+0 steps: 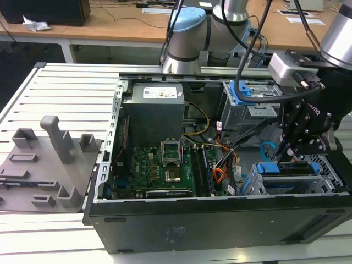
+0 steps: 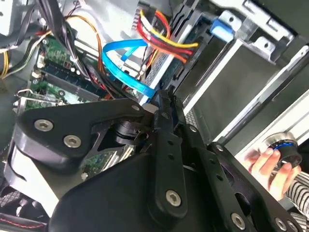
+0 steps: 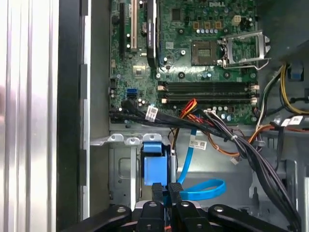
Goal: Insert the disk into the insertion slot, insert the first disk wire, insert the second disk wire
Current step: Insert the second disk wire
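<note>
The disk (image 1: 289, 168), framed in its blue carrier, lies inside the insertion slot (image 1: 254, 181), the silver cage at the case's corner on the exterior view's right. Its blue tab (image 3: 154, 165) sits just ahead of my fingers. My gripper (image 1: 285, 149) (image 3: 165, 189) (image 2: 161, 102) reaches down at the cage's edge, jaws pressed together on the plug end of the second disk wire (image 2: 123, 50) (image 3: 205, 188), whose light-blue loop trails beside the fingers. The first disk wire (image 2: 164, 36), a red, orange and yellow bundle, runs to the disk's edge close by.
The open case holds a green motherboard (image 1: 159, 165), a grey power supply (image 1: 154, 110) and a second bay with a blue tab (image 1: 242, 91). Black cable bundles (image 3: 241, 140) cross beside the cage. A grey fixture plate (image 1: 44, 165) lies at the exterior view's left. A person's hand (image 2: 268, 162) grips a knob.
</note>
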